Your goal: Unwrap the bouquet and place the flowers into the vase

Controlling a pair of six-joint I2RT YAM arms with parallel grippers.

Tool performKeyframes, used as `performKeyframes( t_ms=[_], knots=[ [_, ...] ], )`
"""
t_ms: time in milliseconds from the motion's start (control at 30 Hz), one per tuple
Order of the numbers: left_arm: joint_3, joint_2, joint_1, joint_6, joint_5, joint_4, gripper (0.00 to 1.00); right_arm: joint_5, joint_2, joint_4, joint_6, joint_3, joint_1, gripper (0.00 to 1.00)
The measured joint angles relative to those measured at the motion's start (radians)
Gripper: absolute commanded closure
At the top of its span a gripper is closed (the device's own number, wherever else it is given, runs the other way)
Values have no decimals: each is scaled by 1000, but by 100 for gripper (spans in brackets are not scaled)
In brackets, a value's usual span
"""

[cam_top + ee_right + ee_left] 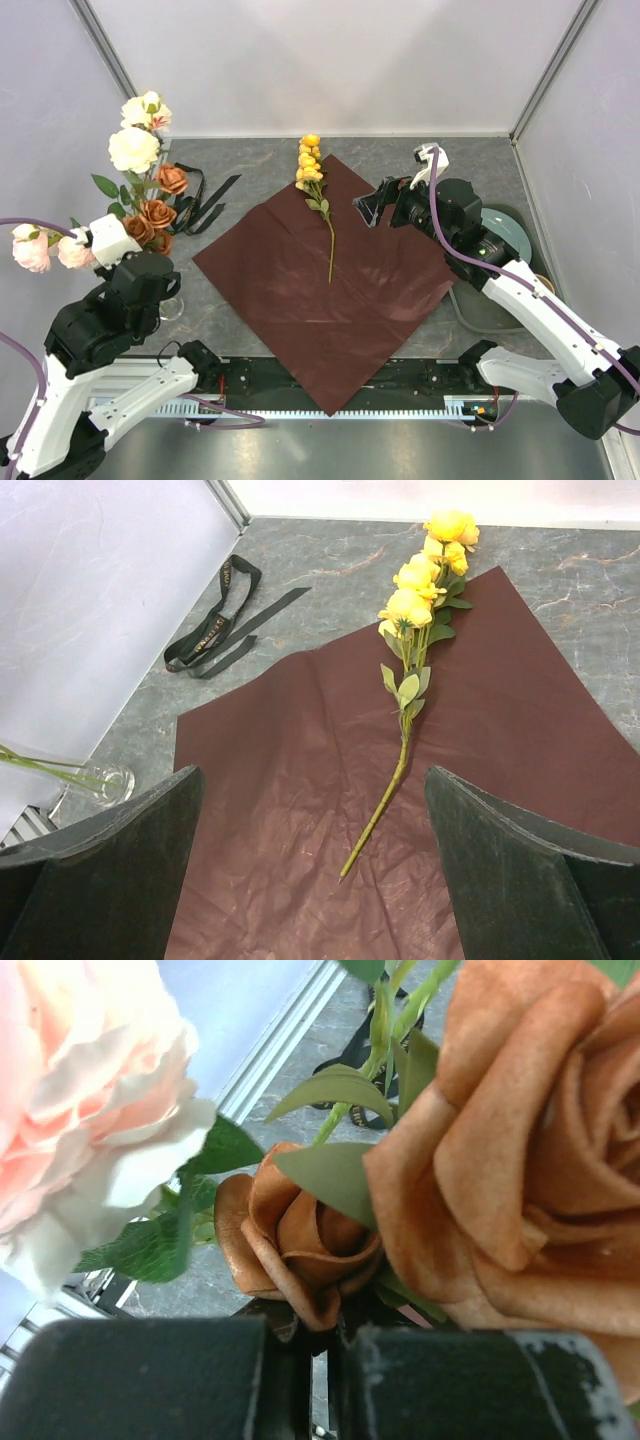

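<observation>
I'm hovering right pincer (312, 810), jaws wide, over yellow spray (405, 695) on maroon paper (520, 740) — aiming mid-stem, below leaves; left pincer (320, 1380) pinching rose bunch (300, 1235) beyond paper's left corner.

A robotics lab test cell: plain white panels (330, 60) on metal corner posts (100, 45) box in a grey stone-patterned table (222, 322), with two cabled robot arms (100, 330) bolted along its near edge.
</observation>
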Motion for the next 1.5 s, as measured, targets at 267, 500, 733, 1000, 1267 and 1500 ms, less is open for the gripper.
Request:
performKeyframes(
  t_ms=[267,500,733,1000,1267,1500],
  knots=[
    [-94,-135,0,-10,-59,10,98,-3,0,0,0,0,0,2],
    [-109,-190,0,2,-74,44,98,-5,0,1,3,-2,0,2],
    [-110,-163,0,3,-78,52,91,-9,0,0,8,-4,0,2],
    [-110,-147,0,11,-86,54,68,-46,9,11,26,-26,0,2],
    [-98,-147,0,27,-88,56,48,-120,83,42,38,-30,0,2],
    [-91,-147,0,47,-77,74,34,-151,159,65,44,-30,22,2]
  ],
)
